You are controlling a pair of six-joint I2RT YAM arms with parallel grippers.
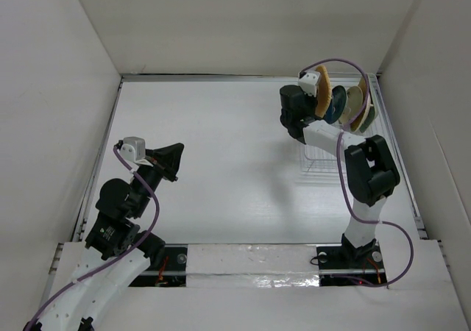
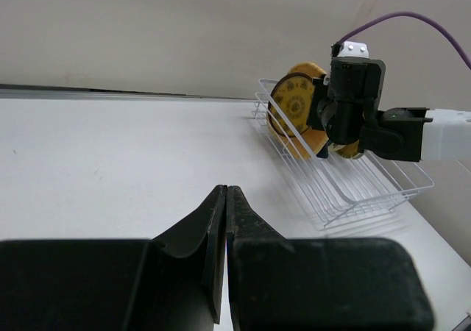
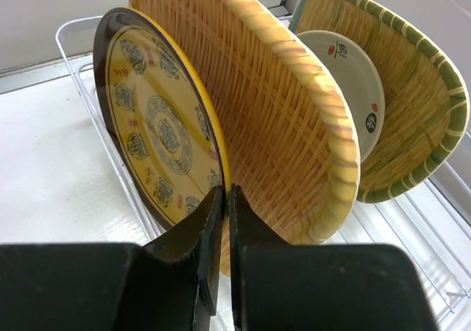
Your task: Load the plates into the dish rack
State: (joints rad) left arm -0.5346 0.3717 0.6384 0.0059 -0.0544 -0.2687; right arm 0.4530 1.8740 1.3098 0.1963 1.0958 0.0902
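We are looking at a glossy round yellow plate (image 3: 158, 136) with dark patterning, standing on edge in the thin white wire rack (image 2: 346, 187), just above-left of the right gripper (image 3: 224, 191). A tan woven plate (image 3: 280, 110) is standing just right of those jaws. They are showing only a slit, tips at the plate's rim; we cannot tell whether they are pinching it. The left gripper (image 2: 226, 190) is pressing its jaws together on nothing, with the rack well beyond them.

We are looking down on a plain white table (image 1: 221, 162) that is sitting inside a white enclosure. A back wall (image 1: 250, 22), a left wall (image 1: 44, 110) and a right wall (image 1: 441, 88) are closing it in. Soft, even light is falling across it, and a shiny silver strip (image 1: 243, 279) is running along its near edge.
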